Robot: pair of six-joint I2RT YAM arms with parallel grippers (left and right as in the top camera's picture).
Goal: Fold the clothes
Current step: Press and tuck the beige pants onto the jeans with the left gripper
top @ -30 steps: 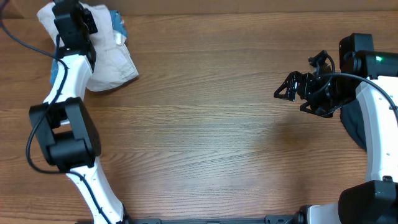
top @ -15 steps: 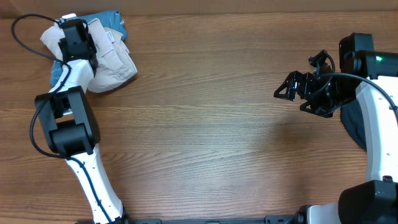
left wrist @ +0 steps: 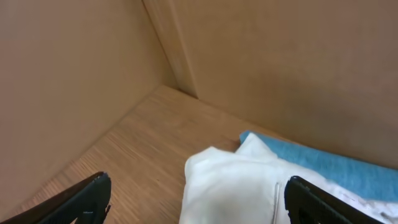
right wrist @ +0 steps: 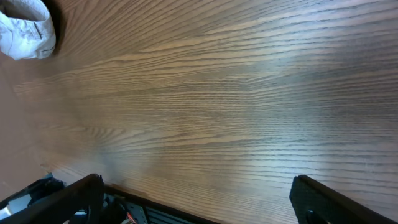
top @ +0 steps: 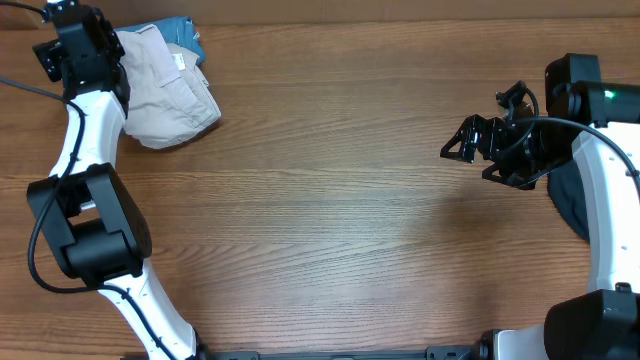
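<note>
The clothes lie in a pile at the table's far left. A folded cream-beige pair of shorts [top: 172, 97] rests on a light-blue piece [top: 186, 30]. My left gripper [top: 82, 52] hovers just left of the pile, open and holding nothing. In the left wrist view the shorts [left wrist: 249, 186] and the blue piece [left wrist: 323, 163] lie below the spread left gripper [left wrist: 198, 190]. My right gripper [top: 466, 140] hangs open over bare wood at the right. In the right wrist view the right gripper [right wrist: 196, 190] is empty and the cream pile [right wrist: 25, 28] shows far off.
A dark garment [top: 566, 196] lies at the right edge, partly under the right arm. Cardboard walls [left wrist: 74, 81] meet in a corner behind the pile. The wooden table [top: 330, 210] stretches between the two arms.
My left gripper has opened, let go of the cream shorts and drawn back to the left. The shorts have settled flatter on the pile. The right arm has not moved.
</note>
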